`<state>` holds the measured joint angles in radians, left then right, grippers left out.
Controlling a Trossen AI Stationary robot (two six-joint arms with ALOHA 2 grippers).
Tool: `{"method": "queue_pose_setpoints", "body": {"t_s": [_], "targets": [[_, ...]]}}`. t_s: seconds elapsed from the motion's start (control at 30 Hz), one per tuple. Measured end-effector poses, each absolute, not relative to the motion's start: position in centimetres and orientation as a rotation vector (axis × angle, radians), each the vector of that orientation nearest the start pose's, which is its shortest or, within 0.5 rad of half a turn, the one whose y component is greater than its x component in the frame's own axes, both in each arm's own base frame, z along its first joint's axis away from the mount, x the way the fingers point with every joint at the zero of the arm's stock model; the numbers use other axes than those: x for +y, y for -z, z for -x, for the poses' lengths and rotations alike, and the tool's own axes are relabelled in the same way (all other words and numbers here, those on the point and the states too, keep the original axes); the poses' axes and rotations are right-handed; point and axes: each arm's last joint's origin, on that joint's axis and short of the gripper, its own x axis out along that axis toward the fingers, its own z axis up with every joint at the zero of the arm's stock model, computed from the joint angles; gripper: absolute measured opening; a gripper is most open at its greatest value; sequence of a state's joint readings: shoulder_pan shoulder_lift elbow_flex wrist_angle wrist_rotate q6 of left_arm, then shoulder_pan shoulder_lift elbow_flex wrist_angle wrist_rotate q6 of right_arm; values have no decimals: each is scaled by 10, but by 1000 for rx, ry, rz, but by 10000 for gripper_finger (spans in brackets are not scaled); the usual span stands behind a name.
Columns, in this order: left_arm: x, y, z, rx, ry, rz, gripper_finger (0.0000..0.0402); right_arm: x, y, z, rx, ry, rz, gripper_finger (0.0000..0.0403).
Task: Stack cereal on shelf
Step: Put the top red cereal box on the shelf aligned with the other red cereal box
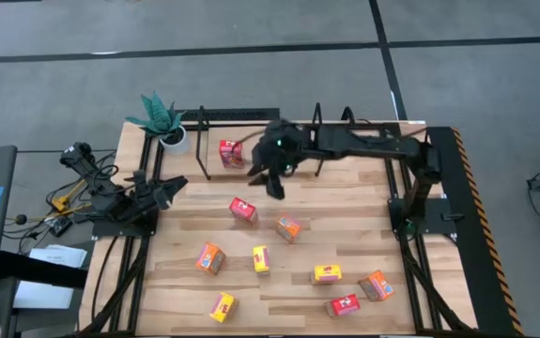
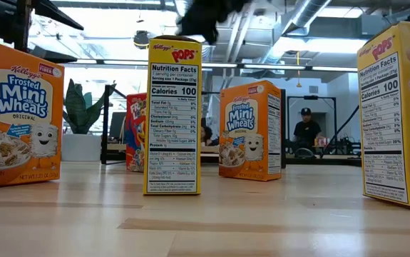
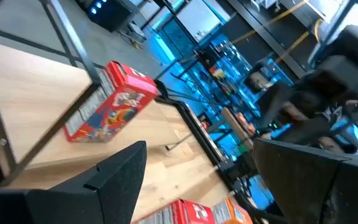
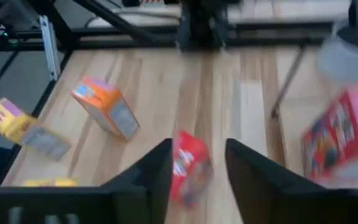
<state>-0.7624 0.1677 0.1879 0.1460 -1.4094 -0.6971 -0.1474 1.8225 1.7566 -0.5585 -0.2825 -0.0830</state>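
Right gripper, fingers apart and empty, hangs beside the shelf, seemingly above a red cereal box; left gripper moving slowly, fingers apart.

In the low view, the orange Frosted Mini Wheats cereal box at the left is cut by the picture's edge, and so is the yellow Corn Pops cereal box at the right. A red cereal box stands mostly hidden behind the upright yellow Pops box. The dark right end effector is cut off at the top there; its fingers cannot be made out. In the right wrist view, the red box near the edge is smeared by blur, its print unreadable. In the left wrist view, the right arm's dark body is blurred. From above, the prints on the small boxes are too small to read.
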Motion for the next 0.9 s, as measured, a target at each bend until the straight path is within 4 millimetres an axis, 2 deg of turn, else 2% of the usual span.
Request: {"method": "queue_pose_setpoints", "body": {"t_s": [0.13, 0.3, 0.37, 0.47, 0.53, 0.6, 0.7, 0.9], "targets": [[-33, -225, -75, -284, -520, 829, 286, -19, -365, -415, 570, -108, 32, 232], [-35, -225, -76, -260, -436, 832, 286, 9, -365, -421, 577, -91, 23, 258], [-36, -226, -77, -252, -410, 831, 286, 15, -359, -421, 620, -57, -9, 259], [-37, -226, -77, -235, -364, 814, 286, 23, -349, -430, 622, -1, -28, 259], [-38, -226, -78, -222, -330, 800, 286, 27, -337, -432, 676, 47, -52, 259], [-39, -226, -78, -211, -295, 793, 286, 33, -326, -443, 663, 66, -94, 259], [-40, -226, -78, -197, -249, 787, 286, 40, -309, -446, 736, 111, -149, 260], [-43, -227, -79, -171, -153, 789, 286, 48, -294, -455, 728, 193, -201, 260]]}}
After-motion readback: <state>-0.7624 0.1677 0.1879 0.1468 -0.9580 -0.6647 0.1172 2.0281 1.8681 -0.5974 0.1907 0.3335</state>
